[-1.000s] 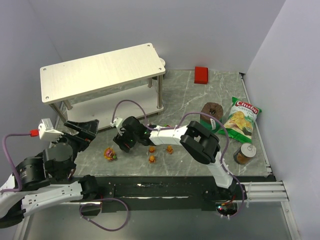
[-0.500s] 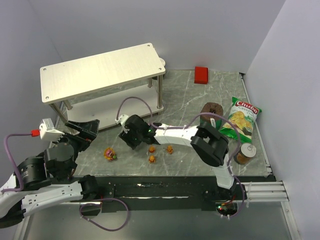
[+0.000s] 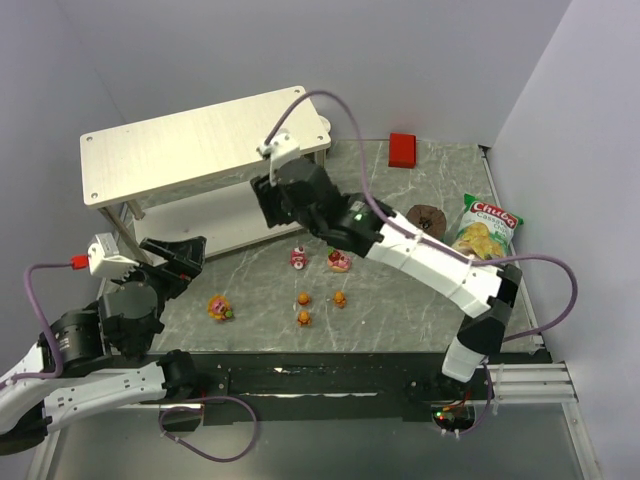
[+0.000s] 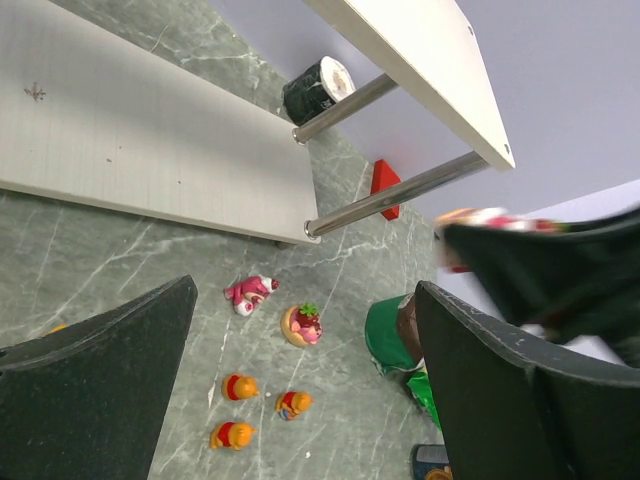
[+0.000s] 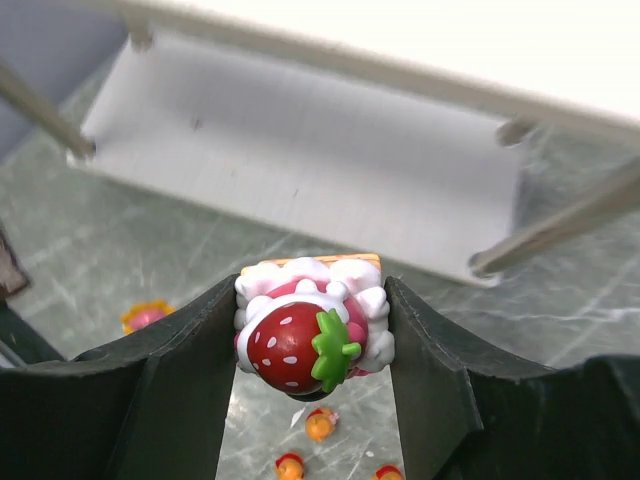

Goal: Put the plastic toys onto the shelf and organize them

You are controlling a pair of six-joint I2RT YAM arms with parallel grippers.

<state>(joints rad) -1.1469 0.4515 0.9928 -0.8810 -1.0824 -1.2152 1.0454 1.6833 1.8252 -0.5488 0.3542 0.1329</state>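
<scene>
My right gripper [image 3: 268, 208] is shut on a strawberry bear [image 5: 310, 335] and holds it in the air in front of the shelf [image 3: 200, 140], above the lower board [image 5: 300, 150]. On the table lie a pink bear on its side [image 3: 297, 257], a strawberry bear [image 3: 339, 261], three small orange bears [image 3: 303, 298] and, further left, the flower-faced toy [image 3: 219, 308]. My left gripper [image 3: 170, 262] is open and empty at the left, off the table surface. Its view shows the pink bear [image 4: 250, 293], the strawberry bear [image 4: 303, 325] and the orange bears [image 4: 238, 386] between its fingers [image 4: 100, 370].
A red block [image 3: 402, 148] sits at the back. A brown-and-green cylinder [image 3: 425, 220], a green chips bag [image 3: 482, 238] and a jar [image 3: 488, 308] stand at the right. A black-and-white roll [image 4: 320, 88] is behind the shelf's right end.
My right arm has risen from the table left of the orange bears and swung back toward the shelf with the strawberry bear. Two pink toys it covered now show. The left arm barely moved.
</scene>
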